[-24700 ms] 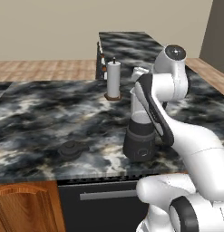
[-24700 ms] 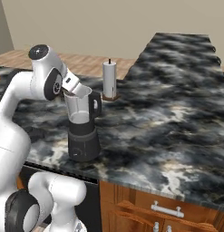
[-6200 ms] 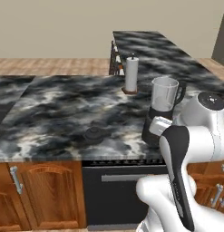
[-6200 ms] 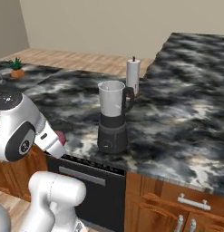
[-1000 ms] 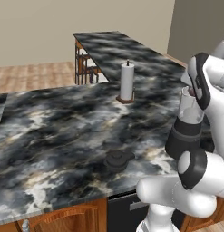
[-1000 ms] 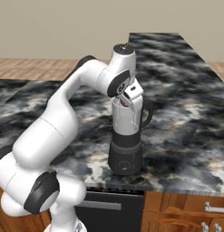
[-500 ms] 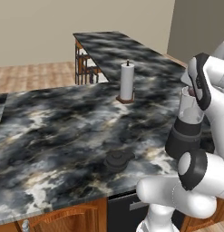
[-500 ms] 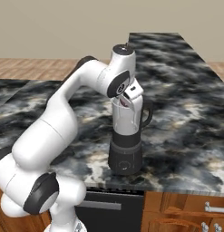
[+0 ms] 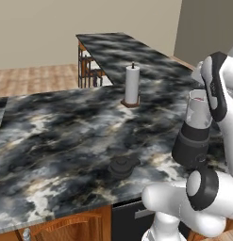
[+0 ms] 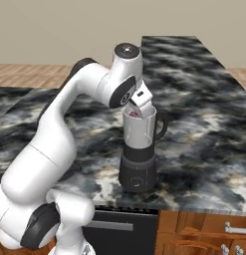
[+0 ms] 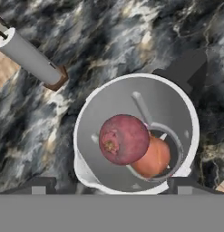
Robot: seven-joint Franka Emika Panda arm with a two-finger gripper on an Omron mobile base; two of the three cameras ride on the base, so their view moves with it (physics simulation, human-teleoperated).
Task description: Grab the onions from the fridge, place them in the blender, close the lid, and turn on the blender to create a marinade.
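Observation:
The blender (image 10: 138, 149) stands near the counter's front edge, its clear jar (image 9: 198, 112) on a dark base. My gripper (image 10: 138, 106) hangs just over the jar's mouth and is open, its fingertips (image 11: 39, 186) spread less wide than the jar. A dark red-purple onion (image 11: 124, 139) sits free inside the jar (image 11: 136, 95), touching neither finger. Below it at the jar's bottom lies a second, more orange-brown ball (image 11: 156, 158). The lid (image 9: 121, 165), a dark disc with a knob, lies on the counter left of the blender. The fridge is out of view.
A white paper towel roll (image 9: 132, 84) on a brown stand is on the marbled black counter (image 9: 56, 136), behind the lid. A second counter run (image 9: 118, 49) stretches away at the back, with a rack of bottles (image 9: 89, 70) below it. Wooden cabinets (image 10: 204, 231) lie under the counter.
My fingers have spread apart and let go of the red-purple onion, which now sits in the jar. The arm has moved up a little, and the blender has stayed in place.

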